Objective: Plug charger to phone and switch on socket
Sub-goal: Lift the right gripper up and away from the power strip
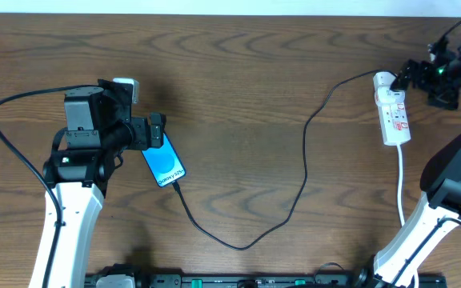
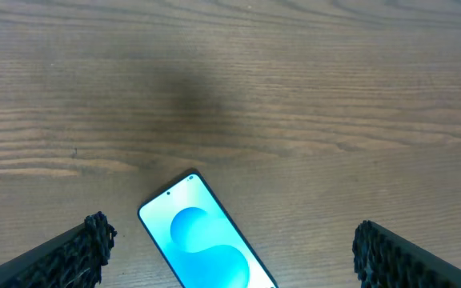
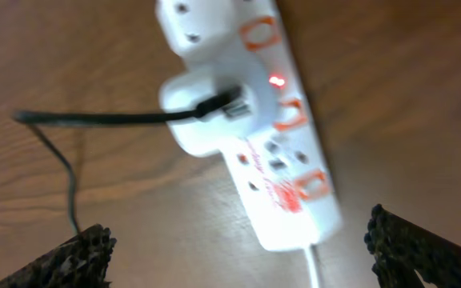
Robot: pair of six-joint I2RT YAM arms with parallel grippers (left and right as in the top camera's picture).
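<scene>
The phone [image 1: 165,163] lies on the table with its blue screen up; it also shows in the left wrist view [image 2: 206,240]. The black charger cable [image 1: 294,200] runs from the phone's lower end in a loop to a white adapter in the socket [image 1: 394,112]. In the right wrist view the socket [image 3: 286,152] has a red light on beside the adapter [image 3: 202,112]. My left gripper [image 2: 229,252] is open, its fingers well above the phone's upper part. My right gripper [image 3: 234,252] is open above the socket, empty.
The socket's thick white cord [image 1: 402,180] runs down towards the front edge on the right. The charger cable [image 3: 62,152] crosses the wood left of the socket. The right arm's base [image 1: 446,192] stands at the right.
</scene>
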